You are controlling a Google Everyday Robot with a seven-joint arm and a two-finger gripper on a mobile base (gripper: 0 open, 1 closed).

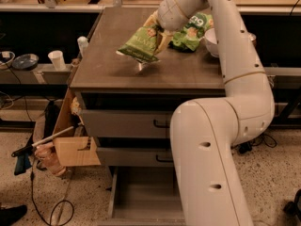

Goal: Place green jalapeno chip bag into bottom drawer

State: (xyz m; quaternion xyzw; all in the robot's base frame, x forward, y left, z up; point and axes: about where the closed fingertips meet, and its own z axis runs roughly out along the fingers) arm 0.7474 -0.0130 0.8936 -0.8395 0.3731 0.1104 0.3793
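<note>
The green jalapeno chip bag (142,44) is dull olive with pale lettering and hangs tilted a little above the brown cabinet top (117,67). My gripper (157,36) is shut on the bag's right end, its yellowish fingers (163,39) pinching it. The arm (235,79) comes in from the lower right and arches over the top. The bottom drawer (141,197) stands pulled out at the foot of the cabinet, a shallow grey tray, partly hidden by the arm.
A brighter green bag (192,30) lies at the back right of the top beside a white bowl (211,41). Two shut grey drawers (127,124) have black handles. A cardboard box (70,145) and cables sit on the floor left. A white cup (57,59) stands on a side shelf.
</note>
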